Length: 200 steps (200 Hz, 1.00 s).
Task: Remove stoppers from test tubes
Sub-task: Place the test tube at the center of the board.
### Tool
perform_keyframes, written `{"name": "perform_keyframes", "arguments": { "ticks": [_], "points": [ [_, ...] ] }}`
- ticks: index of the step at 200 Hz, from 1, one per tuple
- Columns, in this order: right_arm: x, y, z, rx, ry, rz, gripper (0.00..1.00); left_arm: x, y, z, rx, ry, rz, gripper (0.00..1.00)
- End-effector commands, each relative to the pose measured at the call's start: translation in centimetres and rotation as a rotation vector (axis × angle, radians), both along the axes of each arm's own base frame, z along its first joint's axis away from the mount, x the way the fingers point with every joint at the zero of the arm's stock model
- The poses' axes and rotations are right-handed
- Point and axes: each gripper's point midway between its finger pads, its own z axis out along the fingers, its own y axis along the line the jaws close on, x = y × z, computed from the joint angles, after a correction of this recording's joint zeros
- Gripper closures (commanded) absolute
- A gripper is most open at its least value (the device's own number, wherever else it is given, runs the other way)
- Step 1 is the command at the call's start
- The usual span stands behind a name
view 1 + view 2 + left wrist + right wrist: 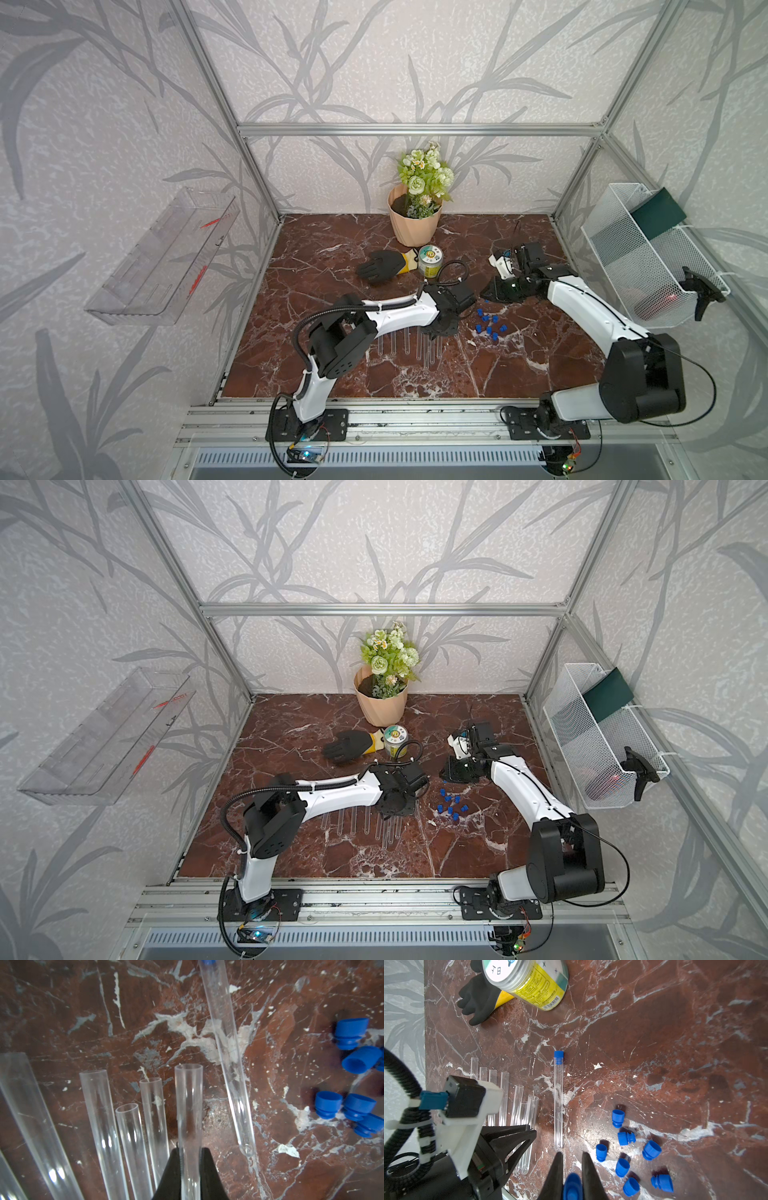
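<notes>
My right gripper [572, 1154] pinches a freed stopper [572, 1186]; left gripper [190, 1149] clamps an open tube [188, 1105]. I'd release both, then fetch the capped tube [558, 1101].

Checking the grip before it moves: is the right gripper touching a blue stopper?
Touching. The right wrist view shows a blue stopper pinched inside the shut right gripper, pressed against it on both sides with no gap.

test tubes [406, 345] left of stoppers [489, 331], glove [380, 266] and jar [430, 261] behind, flowerpot [413, 226] rearmost
</notes>
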Motion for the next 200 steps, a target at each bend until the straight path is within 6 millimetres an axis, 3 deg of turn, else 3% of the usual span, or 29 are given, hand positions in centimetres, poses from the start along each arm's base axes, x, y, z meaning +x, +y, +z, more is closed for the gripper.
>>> {"name": "perform_keyframes", "arguments": {
  "ticks": [1,103,200],
  "points": [
    [-0.8,-0.5,0.1,-0.022,0.0,0.004,1.0,0.5,0.6,0.0,0.046,-0.006,0.029,0.92],
    [-0.8,-0.9,0.1,-0.028,-0.003,-0.013,1.0,0.3,0.5,-1.5,0.05,0.052,0.029,0.87],
    [-0.7,-1.5,0.4,-0.041,-0.019,-0.035,1.0,0.1,1.1,-0.7,0.039,0.065,0.004,0.73]
  ]
}}
